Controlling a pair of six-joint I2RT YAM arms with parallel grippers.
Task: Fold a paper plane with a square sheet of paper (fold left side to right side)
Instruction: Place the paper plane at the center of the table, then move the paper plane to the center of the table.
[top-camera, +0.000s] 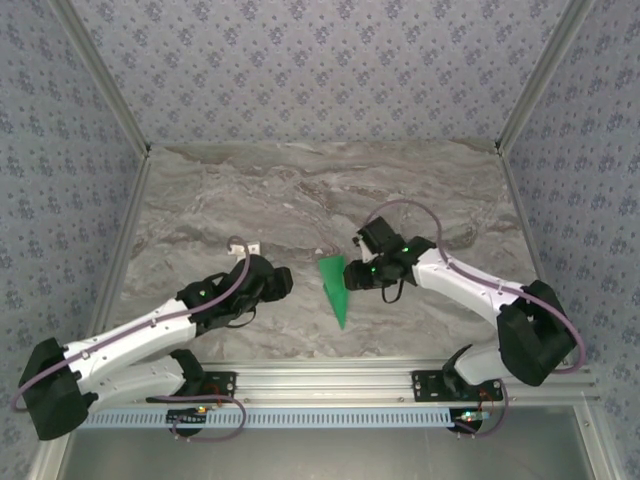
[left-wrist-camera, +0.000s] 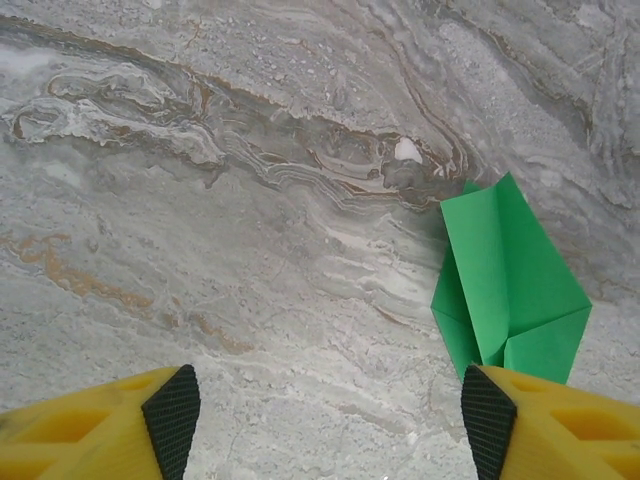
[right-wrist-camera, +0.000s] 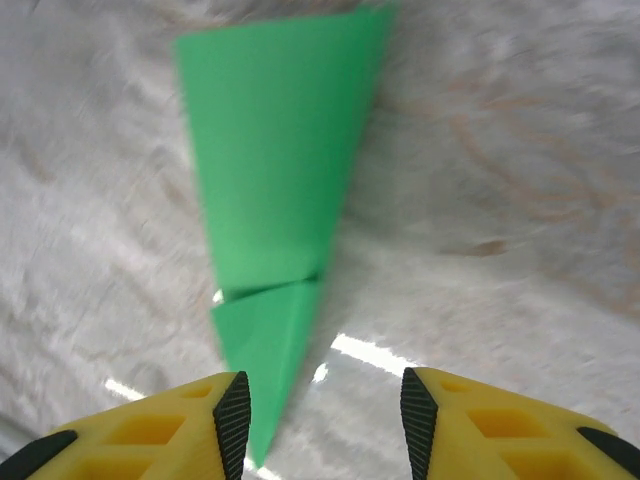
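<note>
The green sheet of paper (top-camera: 335, 285) lies on the marble table between the two arms, folded into a slim pointed wedge like a paper plane, tip toward the near edge. My left gripper (top-camera: 281, 283) hovers just left of it and is open. In the left wrist view the paper (left-wrist-camera: 505, 280) sits beyond the right fingertip (left-wrist-camera: 488, 425), and bare marble shows between the pads of the left gripper (left-wrist-camera: 330, 425). My right gripper (top-camera: 352, 275) is at the paper's right edge. Its jaws (right-wrist-camera: 325, 420) stand apart. The paper's narrow tip (right-wrist-camera: 265, 350) runs down beside the left pad (right-wrist-camera: 232, 420), not pinched.
Patterned walls close off the grey marble table (top-camera: 300, 190) at the back and both sides. An aluminium rail (top-camera: 330, 378) with the arm bases runs along the near edge. A small white bracket sits on the left arm. Bare marble stretches behind the paper.
</note>
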